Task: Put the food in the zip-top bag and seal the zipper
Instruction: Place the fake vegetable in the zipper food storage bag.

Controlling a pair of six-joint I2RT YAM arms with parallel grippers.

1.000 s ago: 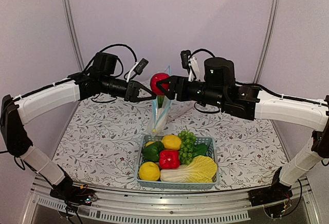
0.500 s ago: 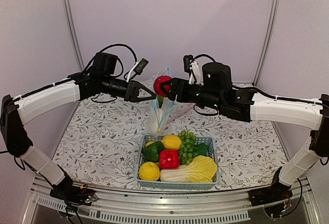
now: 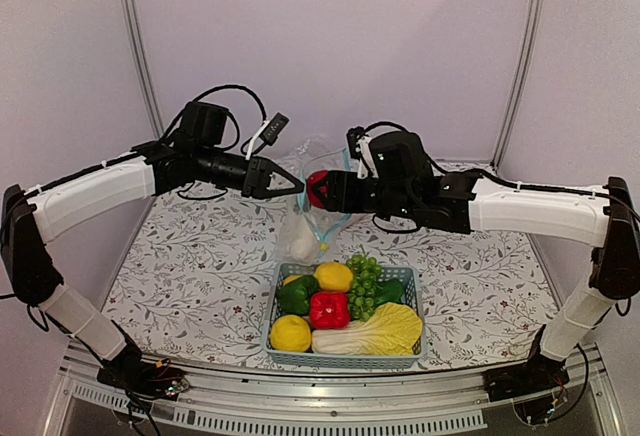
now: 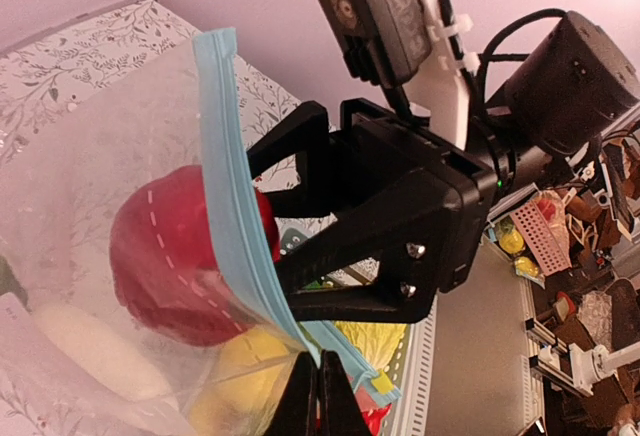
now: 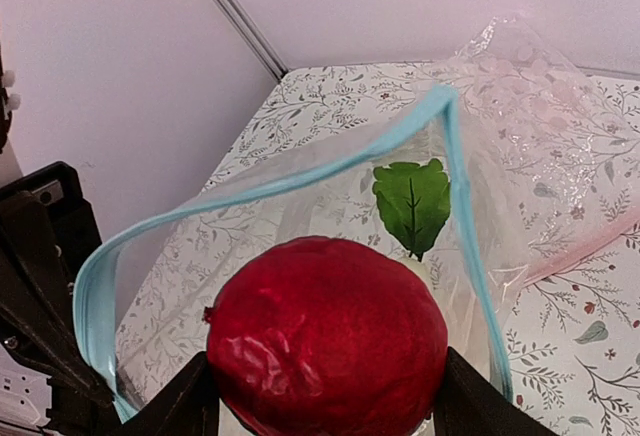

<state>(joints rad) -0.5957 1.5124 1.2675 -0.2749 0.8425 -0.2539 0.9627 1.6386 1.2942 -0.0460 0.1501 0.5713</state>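
Note:
My left gripper is shut on the mouth edge of the clear zip-top bag and holds it up above the table. In the left wrist view the fingertips pinch the teal-blue zipper. The bag's mouth hangs open in the right wrist view, ringed by the zipper. My right gripper is shut on a red round fruit and holds it inside that mouth. A white radish with a green leaf lies in the bag below.
A light-blue basket stands at the table's near edge under the bag. It holds yellow lemons, a green pepper, a red pepper, green grapes and a pale cabbage. Frame posts stand at the back corners.
My right gripper has moved the red fruit down, from above the bag into its open mouth. The bag's mouth has spread wider. The left gripper has stayed in place.

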